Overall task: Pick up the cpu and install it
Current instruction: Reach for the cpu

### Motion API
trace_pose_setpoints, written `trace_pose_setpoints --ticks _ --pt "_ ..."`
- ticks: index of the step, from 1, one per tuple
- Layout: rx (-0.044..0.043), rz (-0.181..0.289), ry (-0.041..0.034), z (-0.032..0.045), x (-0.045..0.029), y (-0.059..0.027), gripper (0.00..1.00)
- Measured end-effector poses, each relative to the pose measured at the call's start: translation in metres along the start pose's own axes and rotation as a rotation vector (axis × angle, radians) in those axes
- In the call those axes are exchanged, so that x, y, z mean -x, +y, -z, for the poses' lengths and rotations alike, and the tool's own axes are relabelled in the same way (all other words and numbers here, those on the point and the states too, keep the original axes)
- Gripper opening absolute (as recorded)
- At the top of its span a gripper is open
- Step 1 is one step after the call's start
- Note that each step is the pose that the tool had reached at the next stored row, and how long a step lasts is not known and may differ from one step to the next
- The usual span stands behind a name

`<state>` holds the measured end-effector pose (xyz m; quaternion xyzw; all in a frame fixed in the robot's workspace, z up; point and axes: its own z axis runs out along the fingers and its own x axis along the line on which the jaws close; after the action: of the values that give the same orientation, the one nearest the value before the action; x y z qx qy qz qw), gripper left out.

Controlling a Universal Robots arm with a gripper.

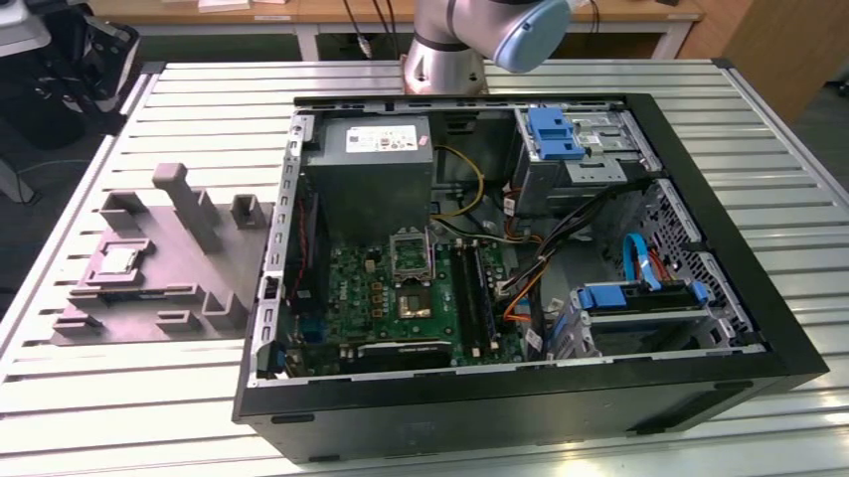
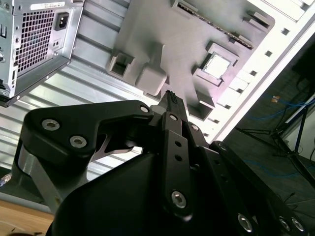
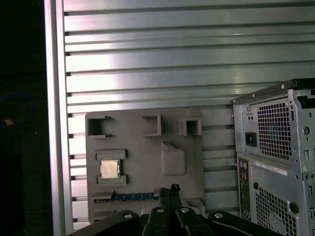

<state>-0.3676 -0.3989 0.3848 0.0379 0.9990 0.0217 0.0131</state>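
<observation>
The cpu (image 1: 117, 260) is a small pale silver square lying flat in a recess of the grey moulded tray (image 1: 146, 303), at the exterior view's left of the open computer case. Both wrist views look down on it from well above: the cpu (image 3: 110, 168) (image 2: 216, 66) sits in its pocket on the tray (image 3: 142, 152) (image 2: 162, 29). My gripper (image 3: 170, 189) (image 2: 170, 96) hangs over the tray's edge, apart from the chip, its black fingers pressed together with nothing between them. Inside the case lies the green motherboard (image 1: 398, 298) with its silver socket frame (image 1: 409, 253) standing up.
The black case (image 1: 531, 258) holds a power supply (image 1: 378, 159), drive cages with blue clips (image 1: 555, 134) and loose cables (image 1: 558, 248). Upright posts (image 1: 186, 204) rise from the tray. The slatted metal table (image 1: 133, 397) ends just beyond the tray. The case's rear panel (image 3: 275, 162) stands beside the tray.
</observation>
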Motion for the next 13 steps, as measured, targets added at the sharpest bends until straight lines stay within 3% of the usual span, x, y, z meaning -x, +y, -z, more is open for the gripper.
trace_pose_setpoints --ticks 13 --pt "-0.0001 0.000 0.0001 -0.0001 -0.0082 -0.0006 0.11"
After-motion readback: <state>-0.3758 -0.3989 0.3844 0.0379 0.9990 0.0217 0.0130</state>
